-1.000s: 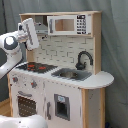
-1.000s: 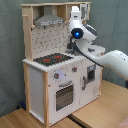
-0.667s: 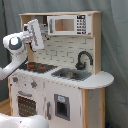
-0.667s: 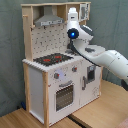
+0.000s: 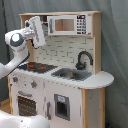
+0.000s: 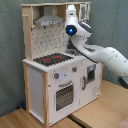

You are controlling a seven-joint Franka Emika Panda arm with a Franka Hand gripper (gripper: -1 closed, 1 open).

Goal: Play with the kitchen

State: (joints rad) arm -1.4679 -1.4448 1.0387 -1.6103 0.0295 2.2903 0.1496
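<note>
The kitchen point(image 5: 65, 95) is a tall toy of pale wood and white panels, seen in both exterior views point(image 6: 50, 85). Its black hob point(image 5: 36, 66) has red rings. Beside it sit a steel sink point(image 5: 70, 75) and a black faucet point(image 5: 82, 59). A grey hood point(image 6: 47, 21) hangs above the hob point(image 6: 52, 59), and a windowed oven door point(image 6: 63, 95) is below. My gripper point(image 5: 35, 21) is raised high over the hob, pointing roughly level next to the hood, at the level of the top shelf point(image 6: 71, 8). It touches nothing that I can see.
A microwave panel point(image 5: 67, 25) fills the upper shelf right of the gripper. Grey curtain hangs behind the kitchen. The toy stands on a wooden tabletop point(image 6: 100, 112). My white arm point(image 6: 107, 55) reaches in across the counter from the second exterior view's right.
The gripper has risen and moved closer to the hood and the top shelf. The kitchen itself has not changed.
</note>
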